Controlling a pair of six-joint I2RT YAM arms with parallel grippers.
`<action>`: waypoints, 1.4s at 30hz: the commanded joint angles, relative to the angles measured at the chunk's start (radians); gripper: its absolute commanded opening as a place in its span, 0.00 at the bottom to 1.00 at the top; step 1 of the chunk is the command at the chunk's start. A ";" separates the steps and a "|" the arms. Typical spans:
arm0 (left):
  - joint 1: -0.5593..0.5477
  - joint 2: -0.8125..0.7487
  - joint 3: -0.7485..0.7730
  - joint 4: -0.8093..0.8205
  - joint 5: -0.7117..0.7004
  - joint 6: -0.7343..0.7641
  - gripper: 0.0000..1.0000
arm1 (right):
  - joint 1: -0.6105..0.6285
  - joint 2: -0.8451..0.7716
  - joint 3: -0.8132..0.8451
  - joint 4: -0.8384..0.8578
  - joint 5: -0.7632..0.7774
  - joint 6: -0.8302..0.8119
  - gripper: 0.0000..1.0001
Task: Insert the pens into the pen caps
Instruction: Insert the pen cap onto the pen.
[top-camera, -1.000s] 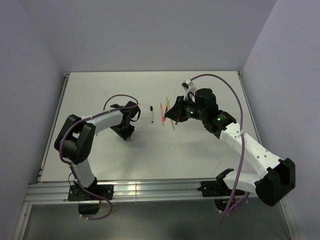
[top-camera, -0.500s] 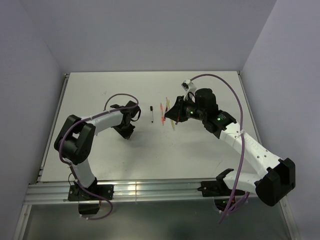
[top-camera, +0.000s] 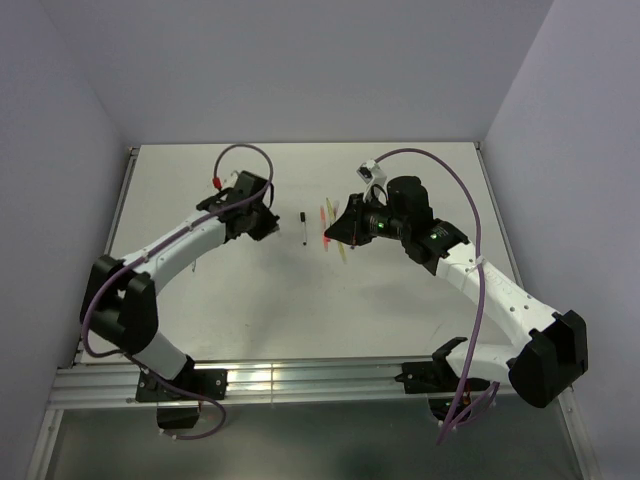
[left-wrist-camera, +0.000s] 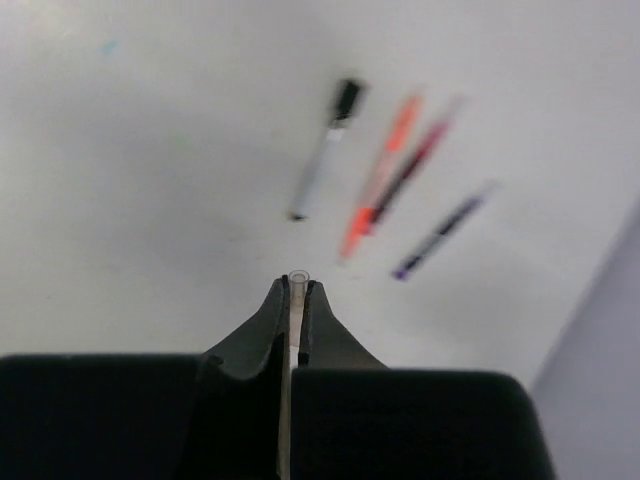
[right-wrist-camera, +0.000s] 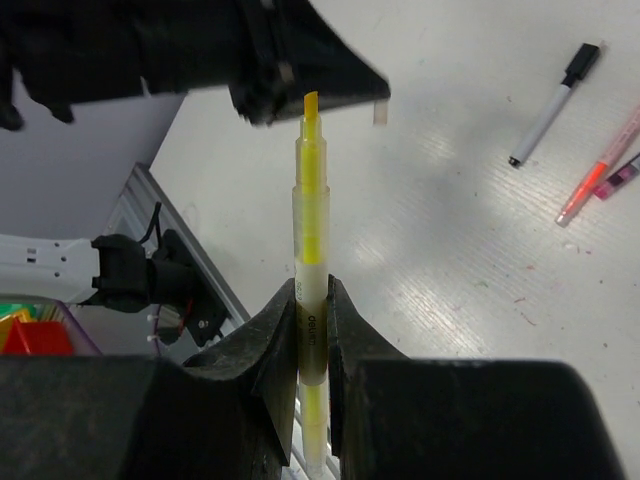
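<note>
One yellow pen (right-wrist-camera: 308, 200), tip bare, barrel translucent, clamped mid-air in right gripper (right-wrist-camera: 312, 298). Left gripper (left-wrist-camera: 296, 290) opposite, apart from tip, pinching clear cap (left-wrist-camera: 298, 276). White-black pen (left-wrist-camera: 322, 150), orange pen (left-wrist-camera: 378, 180), purple pen (left-wrist-camera: 442, 230) loose on table (left-wrist-camera: 150, 200).

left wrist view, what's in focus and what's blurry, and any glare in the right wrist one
Left wrist view: the clear cap in the jaws is fairly sharp, the pens behind it are soft. Right wrist view: the yellow pen is crisp, with a glare patch on the table beside it.
</note>
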 joint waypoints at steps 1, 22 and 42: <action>0.038 -0.113 0.069 0.183 0.101 0.140 0.00 | 0.013 0.002 -0.010 0.092 -0.063 0.004 0.00; 0.139 -0.260 -0.011 0.823 0.689 0.348 0.00 | 0.074 0.089 0.087 0.242 -0.090 0.083 0.00; 0.176 -0.237 -0.108 1.030 0.827 0.249 0.00 | 0.070 0.152 0.177 0.212 -0.048 0.070 0.00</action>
